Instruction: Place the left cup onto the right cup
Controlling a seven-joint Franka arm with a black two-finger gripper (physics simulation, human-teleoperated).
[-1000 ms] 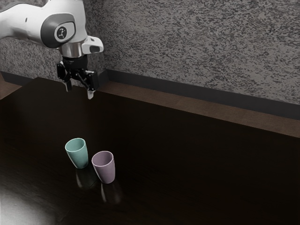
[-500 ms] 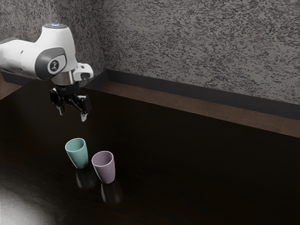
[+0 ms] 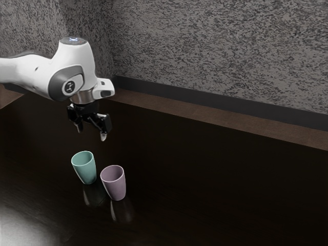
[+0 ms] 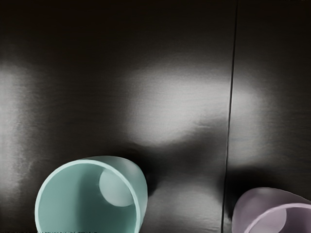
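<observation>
Starting at the exterior view's left, my arm (image 3: 36, 77) reached in over the dark worktop (image 3: 215, 184). Its jaws hung in the air, pointed down, spread wide and holding nothing (neither finger touched any object).

Below them, a shade toward the exterior view's left, stood the teal cup (image 3: 84, 166). It was upright on the worktop with its mouth open to the ceiling, and I took it for the left cup of the task. In the wrist view the teal cup (image 4: 90, 196) showed me its rim and inner floor, so its long axis ran straight up toward the hand. It sat off to one side of that picture, so I judged the jaws were not yet squarely over it.

Just to the exterior view's right of it stood the purple cup (image 3: 113, 182), also upright and mouth up. It was near the teal one but apart, with a dark strip of worktop between them.

As I read it, the coming move turned on that offset. The jaws needed a short sideways correction and then a straight drop along the cup's upright axis. I wanted the fingers set so that neither came down on the purple neighbour's side.
</observation>
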